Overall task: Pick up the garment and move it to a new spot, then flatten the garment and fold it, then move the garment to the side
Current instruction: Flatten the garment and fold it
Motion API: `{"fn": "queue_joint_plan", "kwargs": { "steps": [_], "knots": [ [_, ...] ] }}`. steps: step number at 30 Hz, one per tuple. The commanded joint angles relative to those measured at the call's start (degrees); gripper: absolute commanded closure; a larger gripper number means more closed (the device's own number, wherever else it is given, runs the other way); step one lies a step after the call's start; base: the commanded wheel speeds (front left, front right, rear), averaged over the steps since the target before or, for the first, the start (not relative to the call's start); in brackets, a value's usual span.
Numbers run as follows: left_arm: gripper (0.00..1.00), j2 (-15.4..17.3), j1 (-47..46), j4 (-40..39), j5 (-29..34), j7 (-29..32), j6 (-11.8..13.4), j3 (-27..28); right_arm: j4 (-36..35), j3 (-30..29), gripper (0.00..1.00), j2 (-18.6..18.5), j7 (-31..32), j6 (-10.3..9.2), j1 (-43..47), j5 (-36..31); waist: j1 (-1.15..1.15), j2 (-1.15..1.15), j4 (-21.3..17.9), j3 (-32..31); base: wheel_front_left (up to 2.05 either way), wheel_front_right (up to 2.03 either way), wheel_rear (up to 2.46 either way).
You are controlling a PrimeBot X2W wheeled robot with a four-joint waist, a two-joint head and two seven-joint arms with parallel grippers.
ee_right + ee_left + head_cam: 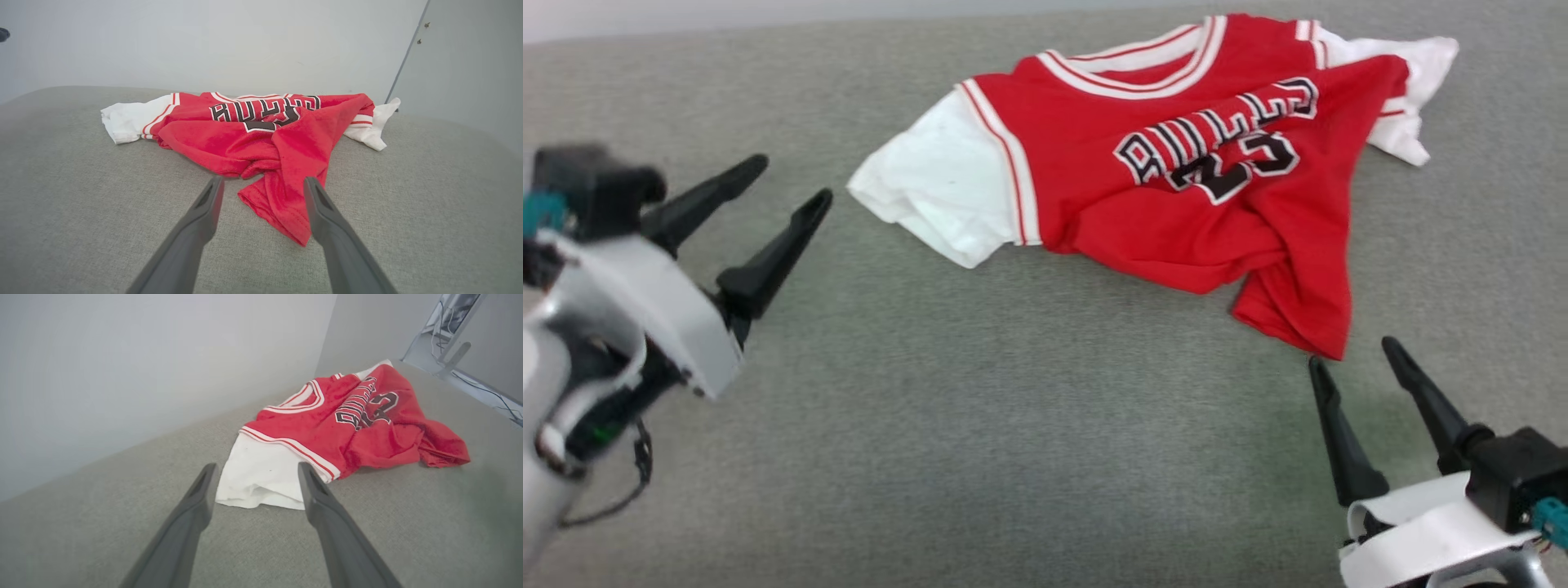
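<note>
Well, the pick-up was pending.
The crumpled red jersey [1176, 180] lay at one o'clock on grey upholstery [1013, 408]; my left gripper [792, 178] and right gripper [1352, 353] gaped empty; next, I judged, both had to close on its edges.

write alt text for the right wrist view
A crumpled red jersey T-shirt with white sleeves and black-and-white lettering lies on a grey fabric surface before a pale wall. The right gripper, open, points its two dark fingers at the shirt's nearest red hem corner without gripping it.
</note>
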Motion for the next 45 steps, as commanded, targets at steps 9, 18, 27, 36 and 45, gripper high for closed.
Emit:
{"fn": "queue_joint_plan", "kwargs": {
  "steps": [9,18,27,36,45],
  "knots": [
    [0.00,2.86,-19.73,8.72,-14.46,22.01,-0.15,-14.20,-5.33,3.25,0.00,2.69,-0.90,-0.06,3.30,-2.73,0.00,0.00,-6.97,5.08,0.00,0.00,0.00],
    [0.00,3.18,-29.57,16.39,-20.46,35.18,-0.16,-21.91,-5.36,4.81,0.00,3.45,-3.23,-0.06,3.78,-2.87,0.00,0.00,-10.31,8.46,0.00,0.00,0.00],
    [0.00,5.20,-38.47,21.97,-19.23,36.40,-0.16,-25.71,-5.83,7.65,0.00,3.48,-4.68,-0.06,2.28,-1.80,0.00,0.00,-13.60,12.58,0.00,0.00,0.00],
    [0.00,5.89,-38.37,23.92,-26.44,40.60,-0.17,-30.10,-5.27,7.86,0.00,3.48,-6.04,-0.06,3.32,-1.08,0.00,0.00,-15.05,14.26,0.00,0.00,0.00],
    [1.00,5.84,-38.88,21.33,-30.01,42.43,-0.22,-32.39,-5.25,8.88,0.00,3.48,-3.79,-0.06,-1.18,-1.85,0.00,0.00,-13.82,15.00,0.00,0.00,0.00]
  ]
}}
